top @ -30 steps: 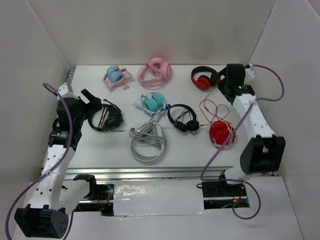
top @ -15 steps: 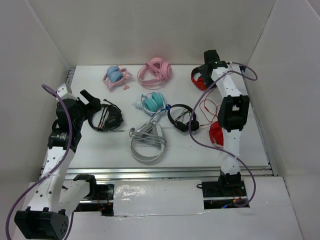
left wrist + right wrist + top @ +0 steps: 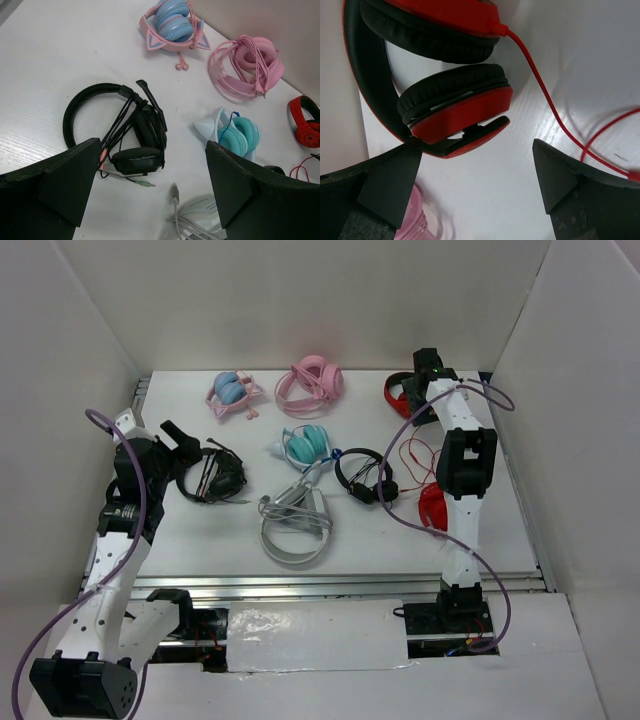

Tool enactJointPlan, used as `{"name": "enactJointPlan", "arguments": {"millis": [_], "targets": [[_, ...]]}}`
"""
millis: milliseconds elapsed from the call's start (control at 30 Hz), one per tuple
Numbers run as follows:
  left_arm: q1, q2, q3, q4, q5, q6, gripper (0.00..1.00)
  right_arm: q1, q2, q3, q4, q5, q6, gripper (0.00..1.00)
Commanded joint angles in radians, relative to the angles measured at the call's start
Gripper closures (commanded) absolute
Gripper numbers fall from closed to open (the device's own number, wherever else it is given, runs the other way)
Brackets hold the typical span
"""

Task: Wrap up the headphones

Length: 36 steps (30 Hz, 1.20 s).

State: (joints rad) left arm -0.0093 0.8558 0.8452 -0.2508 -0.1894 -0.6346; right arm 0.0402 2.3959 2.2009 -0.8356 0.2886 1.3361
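The headphones (image 3: 402,396) lie at the far right corner of the table (image 3: 200,540), close to the back wall, cups folded next to each other inside the headband. Their thin red cable (image 3: 546,95) leaves the upper cup and trails loosely toward the near side. The right gripper (image 3: 477,170) hovers directly over them with its jaws spread wide and nothing between them. The left gripper (image 3: 155,185) is likewise spread and empty, over a black headset (image 3: 131,135) on the left side. The step in hand looks like the first reach. It would go best to pinch the cable just beside its exit from the cup, then wind even, slack turns round the folded cups without straining that joint or dragging neighbouring pairs along. No brand, label or lettering is readable on the red shells or the black pads.
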Motion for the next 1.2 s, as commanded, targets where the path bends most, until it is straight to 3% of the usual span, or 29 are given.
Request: {"name": "enactJointPlan", "arguments": {"millis": [0, 300, 533, 567, 767, 1000, 1167], "targets": [[0.003, -0.003, -0.009, 0.059, -0.008, -0.002, 0.01, -0.02, 0.066, 0.068, 0.027, -0.002, 0.018, 0.02], [0.005, 0.028, -0.014, 0.091, 0.013, -0.007, 0.01, -0.033, 0.08, 0.077, 0.147, -0.012, -0.009, 0.06], [0.003, 0.061, 0.0, 0.084, -0.012, -0.01, 0.02, -0.033, 0.143, 0.095, 0.158, -0.026, -0.037, 0.29], [0.005, 0.063, 0.002, 0.082, -0.016, -0.013, 0.02, -0.033, 0.149, 0.094, 0.15, -0.028, -0.037, 0.34], [0.003, 0.052, 0.003, 0.079, -0.018, -0.02, 0.03, -0.02, 0.071, -0.026, 0.219, -0.005, -0.074, 0.97], [0.003, 0.022, 0.009, 0.059, -0.008, -0.033, 0.05, -0.008, -0.067, -0.125, 0.291, 0.027, -0.199, 1.0], [0.003, 0.0, 0.008, 0.058, 0.008, -0.033, 0.06, 0.009, -0.28, -0.375, 0.447, 0.037, -0.38, 1.0]]}}
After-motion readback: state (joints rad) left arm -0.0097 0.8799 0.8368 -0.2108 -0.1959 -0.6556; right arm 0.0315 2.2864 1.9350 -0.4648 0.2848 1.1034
